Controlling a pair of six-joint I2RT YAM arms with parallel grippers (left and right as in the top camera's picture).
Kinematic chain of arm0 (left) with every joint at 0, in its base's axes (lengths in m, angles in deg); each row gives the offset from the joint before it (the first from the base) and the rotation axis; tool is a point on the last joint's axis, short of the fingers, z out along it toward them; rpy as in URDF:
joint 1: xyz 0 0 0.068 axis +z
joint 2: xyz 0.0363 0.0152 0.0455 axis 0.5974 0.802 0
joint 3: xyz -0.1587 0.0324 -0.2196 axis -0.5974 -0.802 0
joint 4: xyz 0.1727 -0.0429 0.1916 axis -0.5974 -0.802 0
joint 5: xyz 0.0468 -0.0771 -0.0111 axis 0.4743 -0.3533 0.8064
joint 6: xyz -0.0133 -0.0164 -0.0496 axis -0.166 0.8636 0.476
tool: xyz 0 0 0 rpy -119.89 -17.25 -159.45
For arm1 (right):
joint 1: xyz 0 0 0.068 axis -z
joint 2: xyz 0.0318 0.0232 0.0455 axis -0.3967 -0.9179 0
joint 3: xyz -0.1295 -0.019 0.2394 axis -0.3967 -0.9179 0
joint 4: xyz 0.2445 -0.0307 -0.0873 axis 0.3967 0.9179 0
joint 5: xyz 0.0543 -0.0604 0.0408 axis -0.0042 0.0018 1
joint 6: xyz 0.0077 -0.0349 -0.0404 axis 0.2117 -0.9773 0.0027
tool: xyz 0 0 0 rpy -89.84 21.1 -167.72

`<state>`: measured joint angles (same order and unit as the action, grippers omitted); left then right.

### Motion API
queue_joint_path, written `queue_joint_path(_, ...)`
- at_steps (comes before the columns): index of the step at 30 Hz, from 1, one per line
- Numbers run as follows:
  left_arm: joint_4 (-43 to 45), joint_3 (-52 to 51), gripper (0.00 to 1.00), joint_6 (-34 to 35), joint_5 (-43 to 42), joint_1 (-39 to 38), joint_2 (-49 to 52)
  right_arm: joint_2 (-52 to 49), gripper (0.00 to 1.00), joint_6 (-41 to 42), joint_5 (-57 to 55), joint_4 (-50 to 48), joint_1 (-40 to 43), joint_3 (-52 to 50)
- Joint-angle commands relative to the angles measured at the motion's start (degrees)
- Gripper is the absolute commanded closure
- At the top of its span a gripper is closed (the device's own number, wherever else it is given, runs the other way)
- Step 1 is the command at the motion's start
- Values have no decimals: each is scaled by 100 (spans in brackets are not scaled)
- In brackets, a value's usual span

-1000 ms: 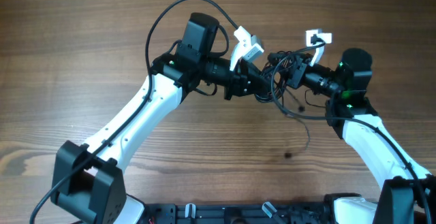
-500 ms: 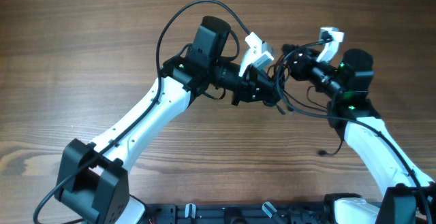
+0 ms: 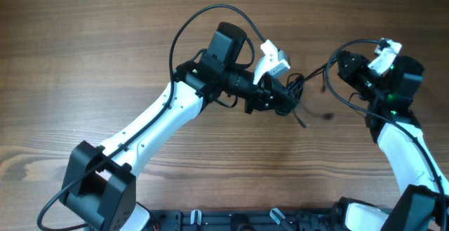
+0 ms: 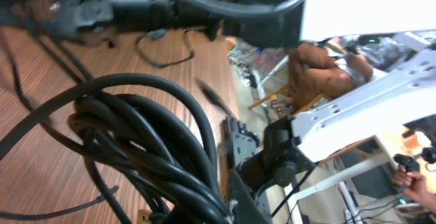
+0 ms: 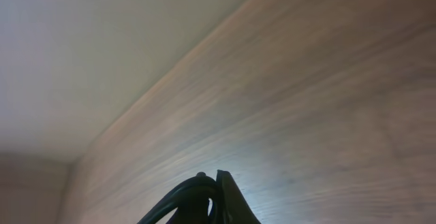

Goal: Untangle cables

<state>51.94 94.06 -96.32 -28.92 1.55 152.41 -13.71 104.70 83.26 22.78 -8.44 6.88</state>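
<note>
Above the middle of the wooden table my left gripper (image 3: 286,96) is shut on a small dark bunch of cables (image 3: 295,89). In the left wrist view that bunch (image 4: 136,142) fills the foreground, pinched at the left gripper (image 4: 225,207). To the right, my right gripper (image 3: 345,64) is shut on one black cable (image 3: 354,99) whose loop hangs below it. A thin strand runs between the two grippers. A blurred plug end (image 3: 326,115) dangles between them. In the right wrist view a dark cable loop (image 5: 194,197) sits against one finger (image 5: 228,197).
The bare wooden table (image 3: 84,41) extends left and back. A thick arm cable (image 3: 189,27) arcs over the left arm. Base hardware (image 3: 231,220) lines the front edge. In the left wrist view the white right arm (image 4: 354,108) and a seated person (image 4: 320,67) lie beyond the table.
My right gripper has pulled away to the right, drawing one cable out of the bunch. The left gripper has drifted slightly right, keeping the rest of the bunch.
</note>
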Motion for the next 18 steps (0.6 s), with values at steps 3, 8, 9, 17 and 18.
queue_joint_path(3,-702,37,96,61,107,343,-352,-251,96,1049,-2555,575,654,-4)
queue_joint_path(8,-855,37,96,603,752,793,-352,-251,96,1099,-2566,793,658,-4)
queue_joint_path(9,-846,37,96,669,841,848,-352,-251,96,1108,-2566,848,658,-4)
queue_joint_path(17,-872,37,96,2771,3329,1137,-352,-251,96,1534,-2702,1228,658,-4)
queue_joint_path(18,-994,37,95,3488,4087,1137,-352,-251,95,1558,-2684,1237,656,-4)
